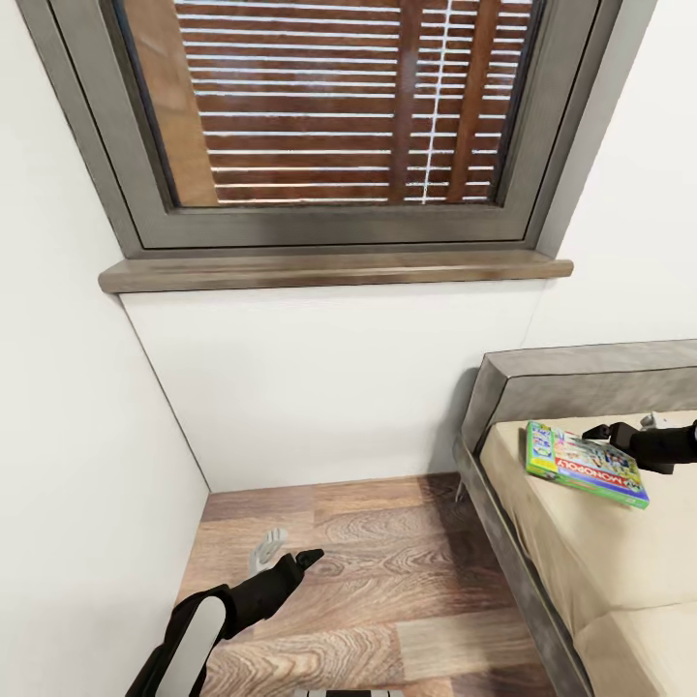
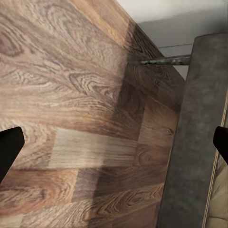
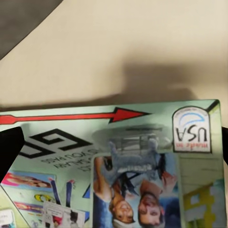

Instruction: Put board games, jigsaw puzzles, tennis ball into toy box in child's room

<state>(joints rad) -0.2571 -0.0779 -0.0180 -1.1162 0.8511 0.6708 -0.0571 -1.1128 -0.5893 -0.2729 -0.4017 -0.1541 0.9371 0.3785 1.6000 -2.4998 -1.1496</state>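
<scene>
One game [image 1: 587, 465], the Monopoly box with its green edge, lies flat on the beige mattress of the bed [image 1: 542, 590] at the right of the head view, near the grey headboard. The right hand [image 1: 608, 433] reaches in from the right edge of that frame and sits at the box's far corner; whether it touches the box I cannot tell. In the right wrist view the box [image 3: 118, 171] spreads across the lower half, with a red arrow and a "USA" stamp legible, bare mattress above it, and dark fingertips [image 3: 9, 147] at the frame's two sides, so this hand is spread wide with nothing between its fingers. The left hand [image 1: 288, 554] hangs low at the lower left of the head view, over the wood-plank floor [image 1: 387, 542] in the corner between two white walls. In the left wrist view its dark fingertips [image 2: 8, 147] also sit at opposite edges, spread apart and holding nothing, with floor planks and the grey bed frame [image 2: 194, 142] beyond. A window [image 1: 339, 106] with horizontal blinds fills the upper part of the head view, above a brown sill [image 1: 334, 271].
</scene>
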